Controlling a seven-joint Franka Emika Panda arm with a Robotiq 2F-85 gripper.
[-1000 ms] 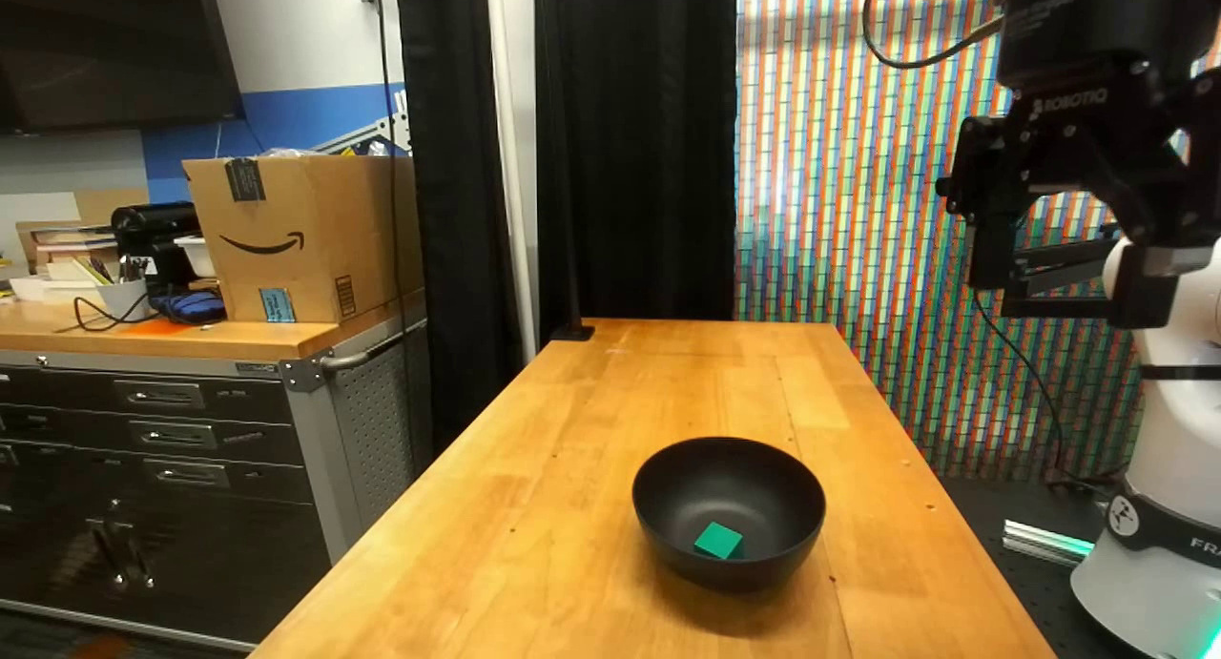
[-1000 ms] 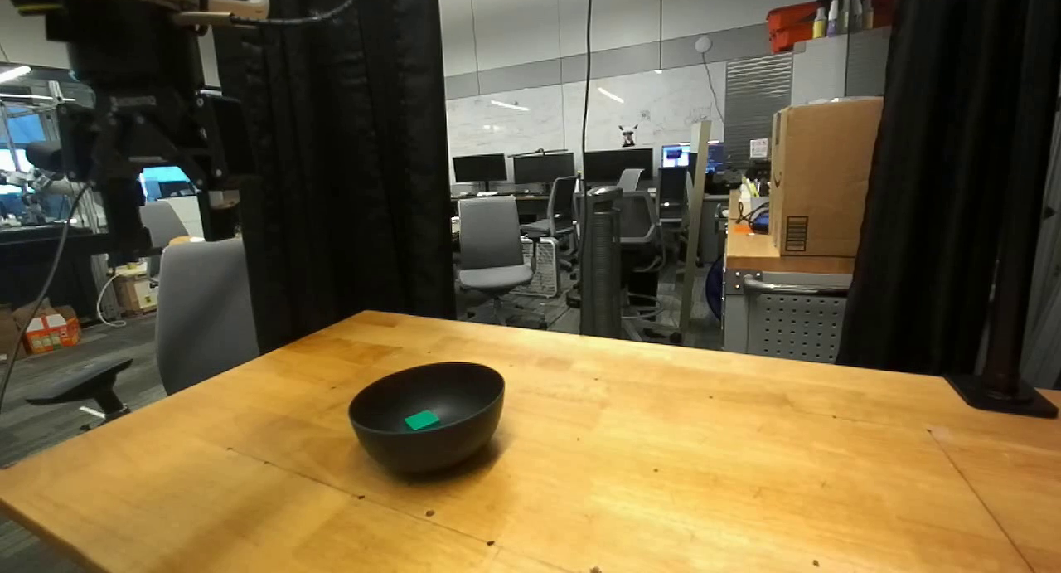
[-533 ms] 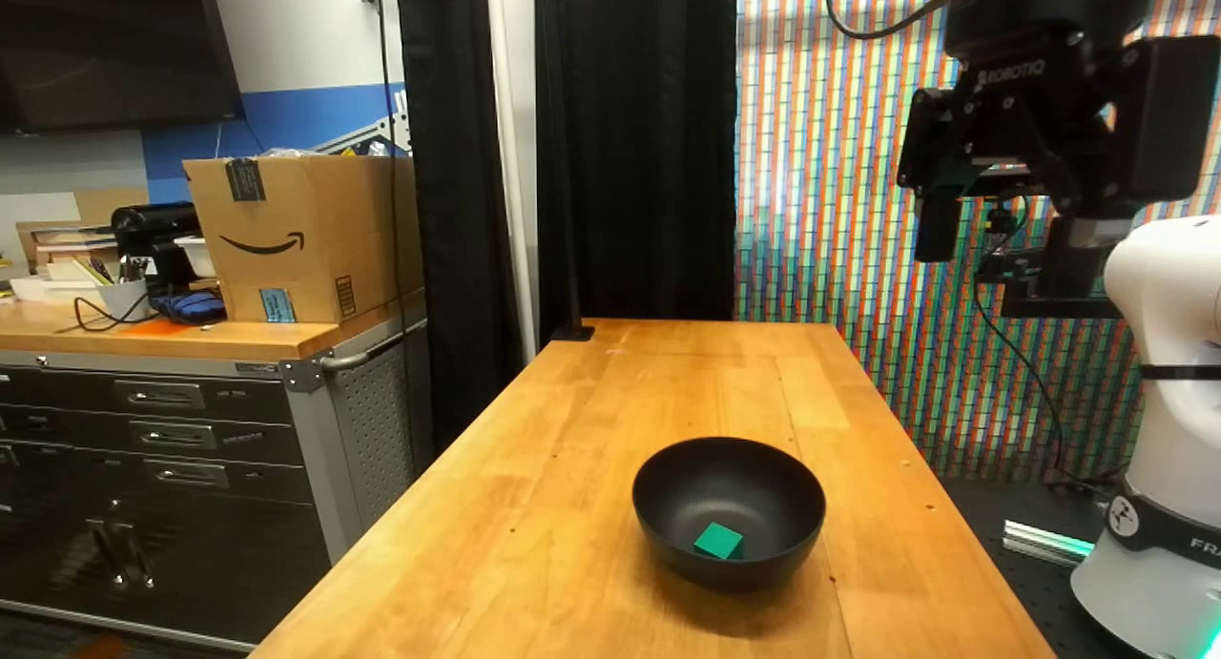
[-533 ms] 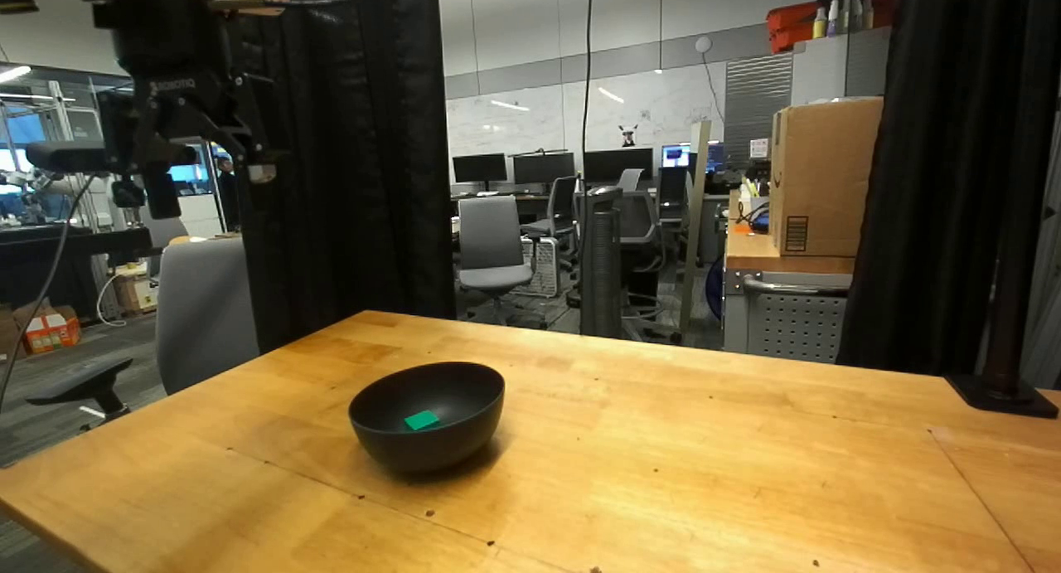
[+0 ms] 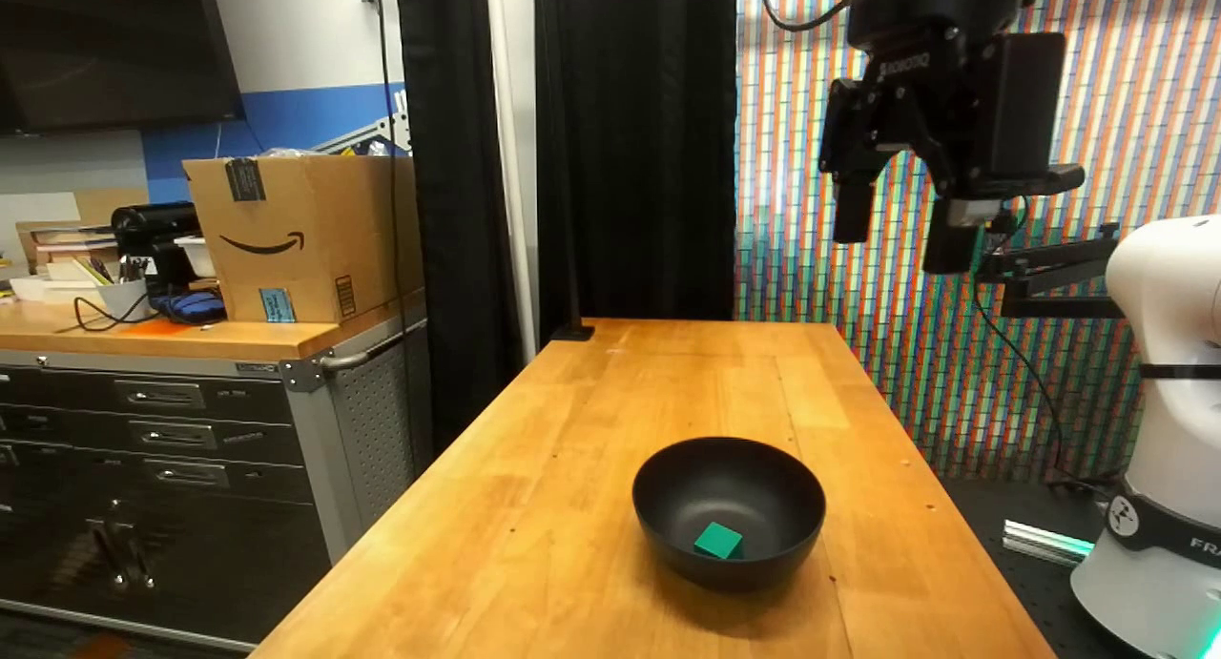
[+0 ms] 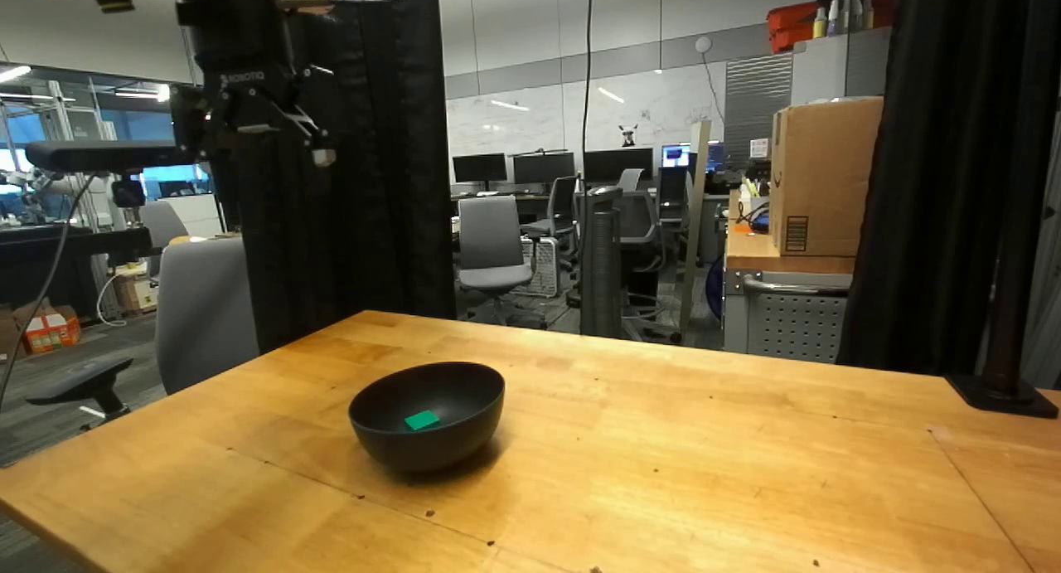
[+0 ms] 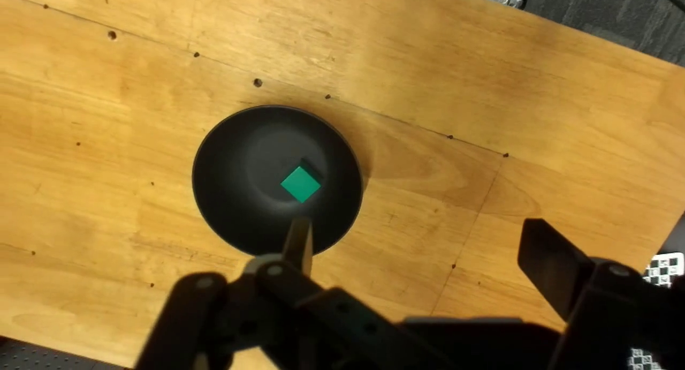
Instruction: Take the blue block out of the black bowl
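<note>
The black bowl [image 5: 725, 575] stands upright on the wooden table; it also shows in an exterior view [image 6: 427, 452] and the wrist view [image 7: 222, 182]. The small teal blue block [image 5: 717, 541] lies flat on the bowl's inside bottom, off its centre, in both exterior views [image 6: 422, 420] and the wrist view [image 7: 301, 185]. My gripper [image 5: 899, 249] is open and empty, high above the table and off to one side of the bowl. In the wrist view the gripper [image 7: 418, 221] has its fingers wide apart; one fingertip overlaps the bowl's lower edge in the picture.
The table [image 5: 610, 506] has a post with a black base [image 6: 999, 395] at its far end, by black curtains [image 5: 639, 144]. A cardboard box [image 5: 286, 239] sits on a separate cabinet. A grey chair [image 6: 207, 316] stands beside the table.
My gripper has moved sideways through the air towards the bowl, leftward in an exterior view and rightward in the opposite one. It stays open. The bowl and block have not moved.
</note>
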